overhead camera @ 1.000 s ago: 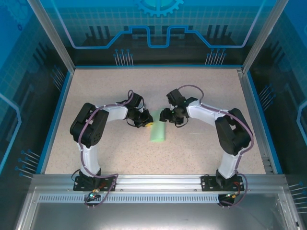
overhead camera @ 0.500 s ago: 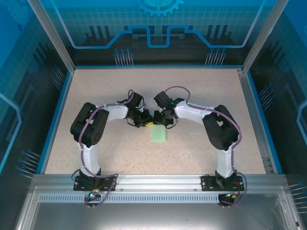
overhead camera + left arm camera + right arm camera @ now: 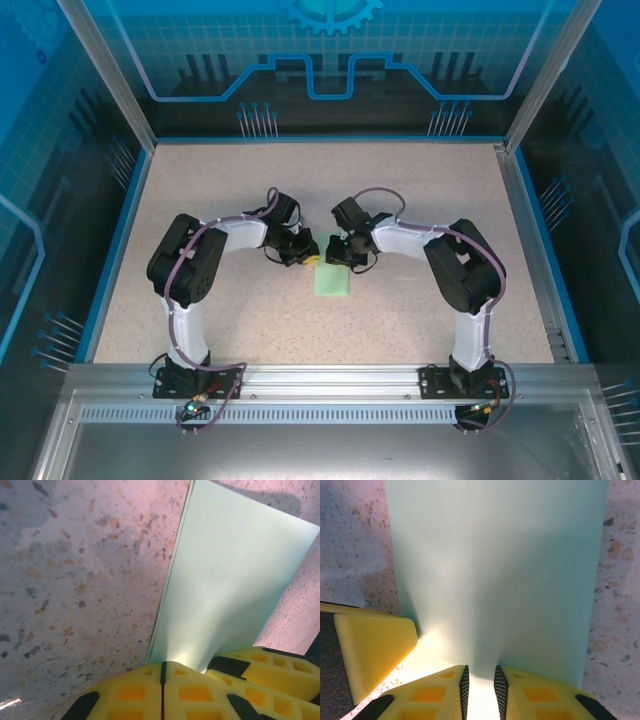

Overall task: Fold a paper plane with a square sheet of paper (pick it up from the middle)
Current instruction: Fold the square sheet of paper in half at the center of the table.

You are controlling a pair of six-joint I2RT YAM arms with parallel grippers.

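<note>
The left hand [image 3: 161, 672] is fully closed, its two yellow fingers pressed flat together so that only a thin dark seam shows between them. It pinches the middle of the left edge of the square sheet of paper [image 3: 225, 580], which rises out of the fingertips and widens as it runs away from them. Along one long edge of the sheet a second layer peeks out (so the paper lies doubled, not flat and single).

The right hand [image 3: 480, 680] meets the middle of the sheet [image 3: 495, 570] just beside the left one. Its jaws stand almost closed, a narrow slit apart, and pale paper fills that slit; whether they press on it I cannot tell. One yellow finger [image 3: 375, 640] of the left hand sits midway along the sheet too, touching its edge.

From above, both hands, left [image 3: 305, 255] and right [image 3: 345, 255], come together at the middle of the sheet [image 3: 332, 282], one arm curving in from each side. The pale mint-green sheet reaches from them toward the arm bases over the speckled beige surface [image 3: 420, 320], which spreads wide around the sheet on every side.
</note>
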